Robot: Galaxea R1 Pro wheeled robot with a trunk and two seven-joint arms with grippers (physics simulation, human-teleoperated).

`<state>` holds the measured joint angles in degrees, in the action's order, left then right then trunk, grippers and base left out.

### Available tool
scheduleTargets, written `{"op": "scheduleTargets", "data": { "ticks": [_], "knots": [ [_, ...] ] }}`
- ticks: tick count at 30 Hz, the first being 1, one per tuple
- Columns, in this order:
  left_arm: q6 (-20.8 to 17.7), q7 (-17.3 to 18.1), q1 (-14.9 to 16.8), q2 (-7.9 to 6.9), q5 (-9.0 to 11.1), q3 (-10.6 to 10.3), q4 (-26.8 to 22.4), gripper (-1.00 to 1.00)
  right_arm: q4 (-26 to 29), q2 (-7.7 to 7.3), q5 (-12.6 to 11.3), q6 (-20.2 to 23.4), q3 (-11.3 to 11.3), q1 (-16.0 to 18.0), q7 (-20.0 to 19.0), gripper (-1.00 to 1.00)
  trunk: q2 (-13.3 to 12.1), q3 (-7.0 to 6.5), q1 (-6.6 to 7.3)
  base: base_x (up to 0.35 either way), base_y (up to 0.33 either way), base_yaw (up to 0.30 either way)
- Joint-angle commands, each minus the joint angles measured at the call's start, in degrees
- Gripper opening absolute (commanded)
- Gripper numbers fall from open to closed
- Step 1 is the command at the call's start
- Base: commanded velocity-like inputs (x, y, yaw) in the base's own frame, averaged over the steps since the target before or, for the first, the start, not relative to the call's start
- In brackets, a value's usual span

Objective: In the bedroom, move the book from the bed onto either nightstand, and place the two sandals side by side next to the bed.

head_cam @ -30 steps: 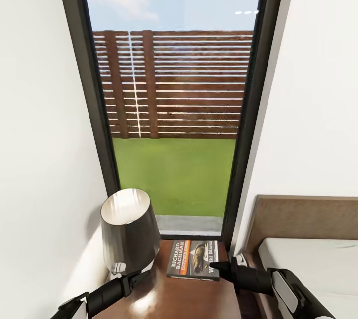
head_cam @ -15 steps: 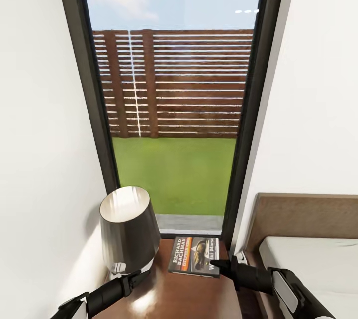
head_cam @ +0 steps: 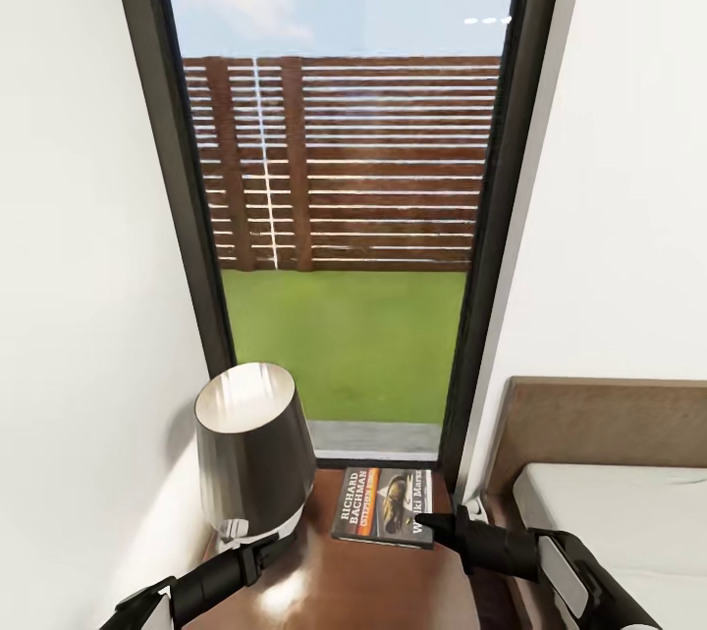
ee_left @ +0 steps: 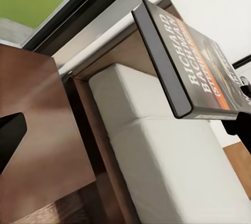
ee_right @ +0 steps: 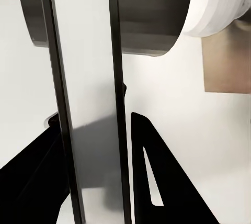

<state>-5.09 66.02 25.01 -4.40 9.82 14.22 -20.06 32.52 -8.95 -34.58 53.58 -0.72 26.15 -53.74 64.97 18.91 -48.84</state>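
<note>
Book placement on the nightstand (head_cam: 383,581), near its finish.
Right gripper (head_cam: 424,520) grips the book (head_cam: 385,507) by its right edge, over the far half of the top beside the lamp (head_cam: 250,458); next, I judge, carrying it further in over the nightstand. Left gripper is empty.

Nightstand (head_cam: 363,581) — lamp (head_cam: 250,458) on it.
</note>
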Motion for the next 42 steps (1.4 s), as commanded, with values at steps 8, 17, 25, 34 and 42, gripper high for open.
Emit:
{"op": "scheduleTargets", "data": {
  "ticks": [8,17,25,34,42],
  "knots": [
    [-0.5,0.2,0.0,0.01,0.1,0.1,0.0,1.0,0.0,-0.01,-0.1,0.2,-0.1,0.0,-0.1,-1.0,3.3,1.51,-1.77,0.0,0.0,0.0],
    [-0.5,0.2,0.0,0.01,0.1,0.1,0.0,1.0,0.0,-0.01,0.0,0.2,-0.2,0.0,-0.1,-1.0,6.9,3.13,-3.74,0.0,0.0,0.0],
    [-0.5,0.2,0.0,0.01,0.1,0.1,0.0,1.0,0.0,-0.01,0.0,0.1,-0.2,0.0,-0.1,-1.0,10.1,4.56,-5.5,0.0,0.0,0.0],
    [-0.5,0.2,0.0,0.01,0.1,0.1,0.0,1.0,0.0,-0.01,0.0,0.1,-0.2,0.0,-0.1,-1.0,13.7,6.18,-7.48,0.0,0.0,0.0],
    [-0.5,0.2,0.0,0.01,0.1,0.2,0.0,1.0,0.0,-0.01,0.1,0.1,-0.2,0.1,-0.1,-1.0,16.9,7.62,-9.23,0.0,0.0,0.0]
  ]
}}
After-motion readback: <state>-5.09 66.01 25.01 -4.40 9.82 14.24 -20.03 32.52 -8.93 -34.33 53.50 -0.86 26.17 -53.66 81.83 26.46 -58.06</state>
